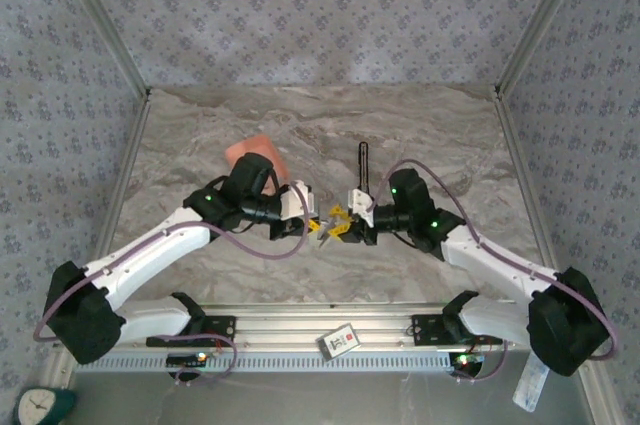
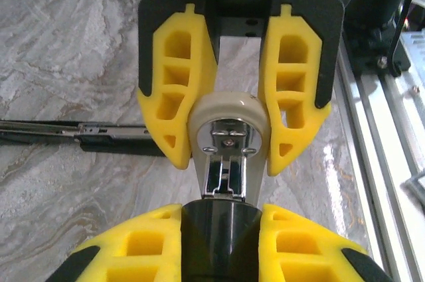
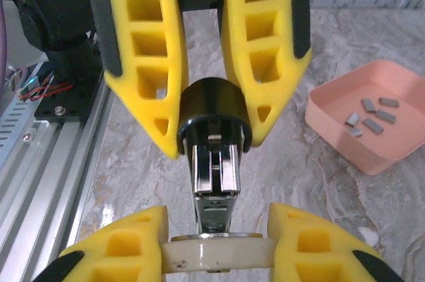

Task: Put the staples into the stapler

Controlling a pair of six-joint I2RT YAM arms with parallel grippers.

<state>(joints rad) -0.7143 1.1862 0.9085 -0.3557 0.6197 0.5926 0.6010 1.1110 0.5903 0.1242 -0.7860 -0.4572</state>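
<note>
The stapler [image 2: 229, 137] hangs above the table between my two grippers, opened so its chrome staple channel [image 3: 214, 162] shows. My left gripper [image 2: 222, 245] is shut on its black top end. My right gripper [image 3: 219, 255] is shut on the cream base end. In the top view the left gripper [image 1: 312, 226] and right gripper [image 1: 341, 226] meet nose to nose at mid-table. The staples [image 3: 372, 120], several short grey strips, lie in the salmon tray [image 3: 329, 119] to the right of the right wrist view.
The salmon tray [image 1: 252, 151] sits behind the left arm. A long black and metal bar [image 1: 364, 163] lies on the marble beyond the right gripper, and the bar [image 2: 80, 135] also crosses the left wrist view. An aluminium rail [image 1: 330, 330] runs along the near edge.
</note>
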